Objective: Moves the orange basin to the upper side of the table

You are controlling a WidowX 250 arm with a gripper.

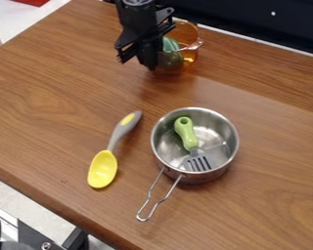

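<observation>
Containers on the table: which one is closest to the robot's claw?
The see-through orange basin; the steel pot, with the green-handled spatula inside, sits farther away.

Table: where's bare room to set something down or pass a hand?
Free on the table: picture-left, from the spoon out to the left edge; right of the pot; and the band between pot and orange basin. Crowded: the top edge, where the end effector is at the basin, and the narrow gap between spoon and pot handle.
</observation>
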